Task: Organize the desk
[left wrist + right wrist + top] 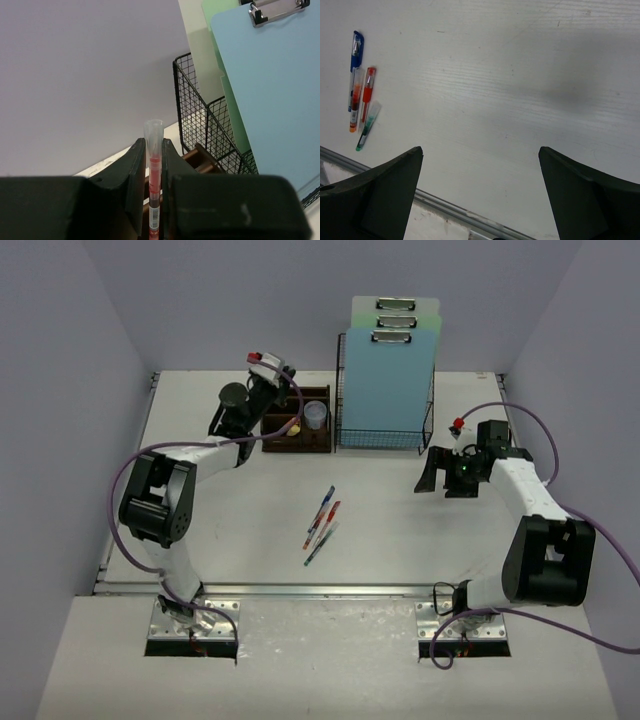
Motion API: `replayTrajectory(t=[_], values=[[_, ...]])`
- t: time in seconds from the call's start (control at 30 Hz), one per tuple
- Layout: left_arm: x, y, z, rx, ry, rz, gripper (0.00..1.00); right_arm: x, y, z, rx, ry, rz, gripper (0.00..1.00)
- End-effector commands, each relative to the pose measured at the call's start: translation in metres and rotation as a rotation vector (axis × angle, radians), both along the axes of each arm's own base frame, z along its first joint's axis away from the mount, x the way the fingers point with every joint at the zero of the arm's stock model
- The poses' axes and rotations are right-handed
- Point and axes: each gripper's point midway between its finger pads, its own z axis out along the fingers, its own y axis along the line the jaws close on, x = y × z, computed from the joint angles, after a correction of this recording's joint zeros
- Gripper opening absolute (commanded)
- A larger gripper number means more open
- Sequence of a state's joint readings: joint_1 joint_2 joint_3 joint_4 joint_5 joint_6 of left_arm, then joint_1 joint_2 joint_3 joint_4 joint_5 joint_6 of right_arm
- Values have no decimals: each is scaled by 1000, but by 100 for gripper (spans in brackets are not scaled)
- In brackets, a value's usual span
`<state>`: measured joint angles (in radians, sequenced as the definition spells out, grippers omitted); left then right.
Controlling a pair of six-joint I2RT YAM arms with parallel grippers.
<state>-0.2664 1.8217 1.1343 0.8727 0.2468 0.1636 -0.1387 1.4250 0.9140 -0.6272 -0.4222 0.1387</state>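
The white desk (400,530) has several pens (322,525) lying loose near its middle. In the right wrist view they show as a blue pen, an orange pen, a red pen (367,95) and a green pen (367,127), side by side. My left gripper (268,390) is at the back left, above the dark-brown wooden organizer (300,440). It is shut on a red pen (154,170), held upright with its clear cap upward. My right gripper (435,472) hangs open and empty over bare desk (520,75) at the right.
A black wire-mesh rack (385,435) holding blue and green clipboards (390,370) stands at the back, right of the organizer. The organizer holds a clear cup (315,417) and a small yellow item (294,428). A metal rail (300,590) runs along the near edge.
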Motion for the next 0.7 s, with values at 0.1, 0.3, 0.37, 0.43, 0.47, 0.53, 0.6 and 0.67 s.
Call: replayTrajectory(t=[0.1,0.3,0.37,0.43,0.47,0.53,0.6,0.67], values=[[13,0,13,8,-118,-19,0,14,-2,14,-17,-45,11,99],[22,1,-2,20,-109,-21,0,17,-2,17,-15,-43,16,99],[23,1,-8,26,-100,-20,0,18,-3,17,-14,-37,11,99],[25,3,-14,30,-92,-12,0,18,-3,17,-14,-29,13,99],[26,5,-16,29,-88,-3,0,18,-3,17,-14,-30,13,99],[26,7,-20,27,-77,10,2,19,-3,17,-16,-32,14,99],[25,11,-22,22,-69,25,9,20,-3,19,-16,-35,16,99],[23,14,-18,7,-68,38,29,21,-3,20,-14,-37,17,99]])
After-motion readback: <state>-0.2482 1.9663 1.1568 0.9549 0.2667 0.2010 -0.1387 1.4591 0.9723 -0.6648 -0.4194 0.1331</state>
